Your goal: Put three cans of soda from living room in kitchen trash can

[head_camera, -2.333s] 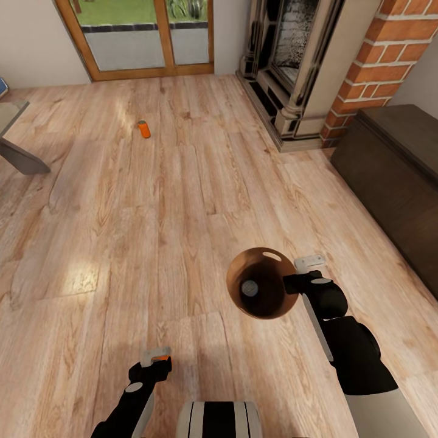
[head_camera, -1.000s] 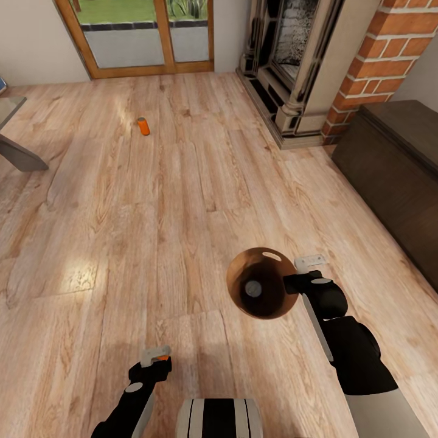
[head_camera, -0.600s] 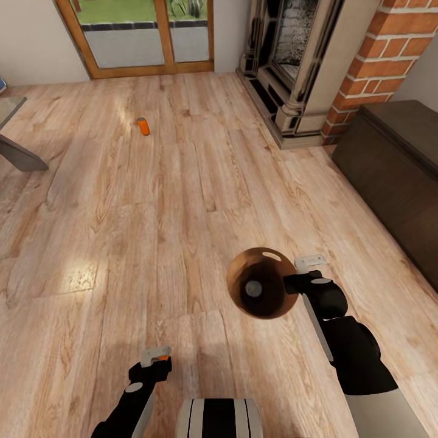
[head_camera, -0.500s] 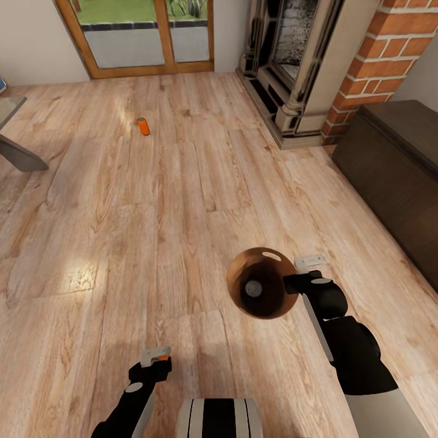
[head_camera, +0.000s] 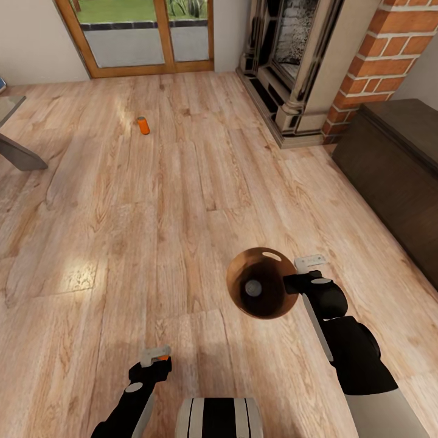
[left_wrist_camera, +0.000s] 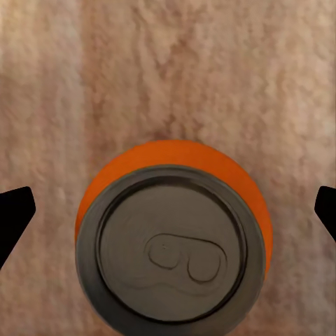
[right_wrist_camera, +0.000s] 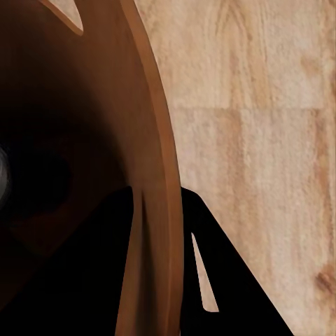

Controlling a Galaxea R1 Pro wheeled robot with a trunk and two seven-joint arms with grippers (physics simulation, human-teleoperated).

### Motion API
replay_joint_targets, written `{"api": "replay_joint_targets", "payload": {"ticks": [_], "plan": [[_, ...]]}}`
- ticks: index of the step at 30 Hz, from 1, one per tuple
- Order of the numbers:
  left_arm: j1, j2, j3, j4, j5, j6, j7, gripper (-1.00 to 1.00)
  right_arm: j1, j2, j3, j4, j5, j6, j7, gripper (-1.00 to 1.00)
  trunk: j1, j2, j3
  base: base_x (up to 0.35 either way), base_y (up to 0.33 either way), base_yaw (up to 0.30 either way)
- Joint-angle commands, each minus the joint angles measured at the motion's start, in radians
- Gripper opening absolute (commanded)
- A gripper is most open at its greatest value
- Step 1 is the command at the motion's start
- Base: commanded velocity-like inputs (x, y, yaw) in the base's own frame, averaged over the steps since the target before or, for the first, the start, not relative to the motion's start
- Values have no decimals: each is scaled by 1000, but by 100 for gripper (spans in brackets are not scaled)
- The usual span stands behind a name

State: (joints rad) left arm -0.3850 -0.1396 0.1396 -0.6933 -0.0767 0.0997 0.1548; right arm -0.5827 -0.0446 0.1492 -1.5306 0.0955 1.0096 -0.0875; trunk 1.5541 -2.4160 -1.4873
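Down low at seven o'clock, left gripper (head_camera: 156, 359) spread wide over a soda can (left_wrist_camera: 173, 238) standing on the plank floor (head_camera: 182, 201), fingertips (left_wrist_camera: 14, 210) well apart at either side, not touching. At four o'clock, right gripper (head_camera: 291, 283) pinching the rim of the trash can (head_camera: 261, 292), held off the floor, grey can top (head_camera: 252, 288) showing inside. Far off at eleven o'clock, second orange can (head_camera: 143, 125) upright near the glass doors (head_camera: 146, 36). Fireplace (head_camera: 292, 67) at one o'clock. Against the earlier frames, barely a shift anywhere.
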Motion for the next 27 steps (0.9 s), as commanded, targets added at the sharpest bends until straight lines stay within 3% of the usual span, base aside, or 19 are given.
{"api": "replay_joint_targets", "payload": {"ticks": [1, 27], "plan": [[0, 0, 0, 0, 0, 0, 0, 100, 0, 0, 0, 0, -7, -1, 3, -100, 0, 0, 0, 0, 0, 0], [0, 0, 0, 0, 0, 0, -1, 100, 0, 0, 0, 0, -7, -2, 3, -100, 0, 0, 0, -20, 0, 0]]}}
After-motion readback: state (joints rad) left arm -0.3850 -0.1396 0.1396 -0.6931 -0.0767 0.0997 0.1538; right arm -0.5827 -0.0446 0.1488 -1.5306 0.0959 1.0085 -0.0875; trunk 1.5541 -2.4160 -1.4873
